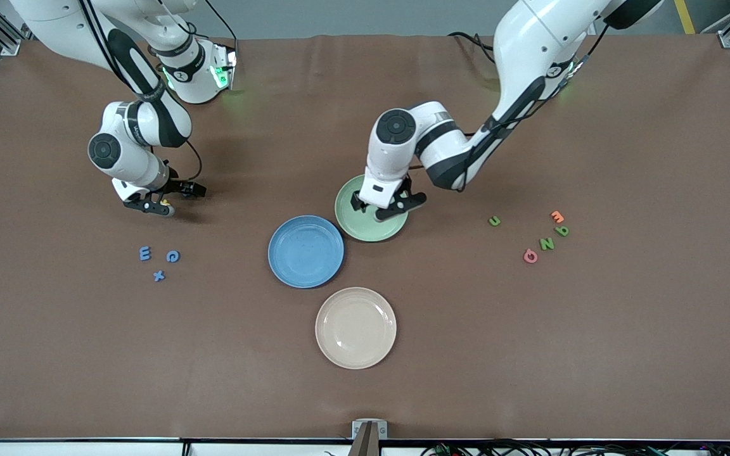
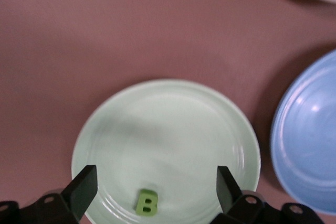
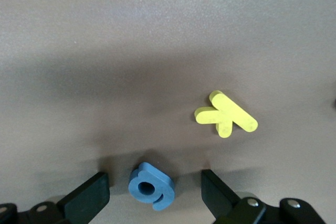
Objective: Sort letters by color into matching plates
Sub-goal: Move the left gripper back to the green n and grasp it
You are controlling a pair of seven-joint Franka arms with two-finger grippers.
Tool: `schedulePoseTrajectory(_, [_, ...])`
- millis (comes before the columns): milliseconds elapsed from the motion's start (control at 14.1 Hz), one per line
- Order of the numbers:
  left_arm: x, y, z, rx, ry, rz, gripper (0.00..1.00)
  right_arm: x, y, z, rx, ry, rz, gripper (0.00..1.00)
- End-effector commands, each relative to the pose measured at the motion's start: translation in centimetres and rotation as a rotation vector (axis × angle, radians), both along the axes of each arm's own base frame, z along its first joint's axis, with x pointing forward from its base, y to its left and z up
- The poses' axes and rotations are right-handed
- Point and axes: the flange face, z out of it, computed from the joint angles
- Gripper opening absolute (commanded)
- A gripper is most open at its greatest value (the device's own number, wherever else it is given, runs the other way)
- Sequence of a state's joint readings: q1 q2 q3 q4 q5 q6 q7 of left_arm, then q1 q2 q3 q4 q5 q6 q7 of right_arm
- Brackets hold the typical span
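Green B point(image 2: 147, 202) flat, upright, in green plate point(image 2: 157, 108)

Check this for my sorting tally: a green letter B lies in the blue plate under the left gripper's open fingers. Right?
Not quite. The green letter B lies in the pale green plate, not the blue plate; the left wrist view shows it between the left gripper's open fingers.

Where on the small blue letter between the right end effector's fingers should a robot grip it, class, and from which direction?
Probably from straight above, pinching across its two outer edges. The blue letter lies flat on the table, so only its thin sides offer opposing faces. The right end effector is open with a finger on each side, and the yellow letter lies apart from it.
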State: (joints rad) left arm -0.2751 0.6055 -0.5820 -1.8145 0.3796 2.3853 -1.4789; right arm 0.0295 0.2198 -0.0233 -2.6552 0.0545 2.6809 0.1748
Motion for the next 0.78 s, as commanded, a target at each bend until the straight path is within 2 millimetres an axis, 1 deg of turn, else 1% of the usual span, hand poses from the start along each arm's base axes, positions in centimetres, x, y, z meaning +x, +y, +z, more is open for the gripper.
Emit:
schedulePoseTrajectory(0, [1.6,2.9,1.6,0.003,0.019,0.008,0.99,-1.1,0.2,-1.2,-0.002,0.041,-0.002,0.69])
schedulePoseTrajectory(142, [2.9,5.6,1.8,-0.009,0.046,-0.006,0.99,-1.1,0.2,-1.3,-0.002,0.042,-0.001,0.64])
schedulePoseTrajectory(213, [3.4,7.1,2.0,-0.021,0.058,-0.022,0.99,-1.1,0.2,-1.2,-0.002,0.041,-0.002,0.63])
schedulePoseTrajectory(284, [3.9,8.9,1.9,-0.017,0.076,-0.046,0.99,-1.1,0.2,-1.2,-0.002,0.041,-0.001,0.60])
schedulePoseTrajectory(356, [4.7,10.8,1.6,0.003,0.089,-0.072,0.99,-1.1,0.3,-1.3,-0.002,0.042,0.002,0.56])
schedulePoseTrajectory(498, [5.9,13.1,1.5,0.027,0.092,-0.125,0.99,-1.0,0.6,-1.2,-0.002,0.039,0.011,0.45])
schedulePoseTrajectory(640, [7.0,16.5,0.4,0.072,0.075,-0.145,0.99,-0.9,0.7,-1.1,-0.001,0.036,0.013,0.35])
schedulePoseTrajectory(711, [7.0,18.3,-0.5,0.096,0.071,-0.160,0.99,-0.9,0.7,-1.1,-0.001,0.036,0.013,0.30])
